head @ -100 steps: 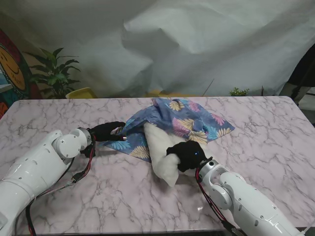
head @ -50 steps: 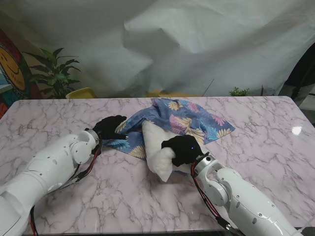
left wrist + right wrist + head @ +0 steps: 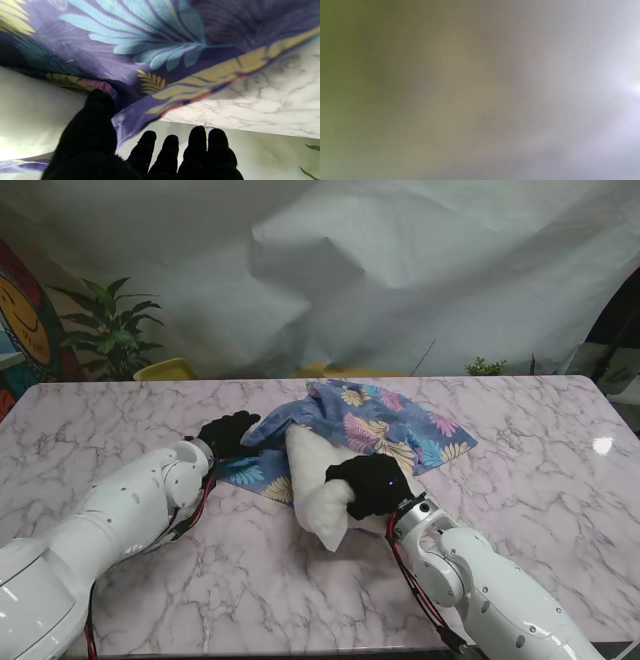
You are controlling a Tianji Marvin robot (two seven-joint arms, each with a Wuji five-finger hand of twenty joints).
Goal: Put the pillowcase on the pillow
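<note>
Gripping pillow (image 3: 318,480) – right hand (image 3: 368,483) (gloved)

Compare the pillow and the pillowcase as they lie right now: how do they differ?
The pillow is plain white and puffy; the pillowcase is thin blue cloth with a leaf print. The pillow's nearer end sticks out bare, while the pillowcase covers only its far end and spreads flat to the right. The right hand grips the pillow; the left hand is open at the pillowcase's edge. Both rest on the marble table.

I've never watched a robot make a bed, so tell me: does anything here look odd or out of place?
Only the right wrist camera: its picture is a featureless blur. Otherwise the pillow sticks halfway out of the rumpled pillowcase, which suits a job half done.
</note>
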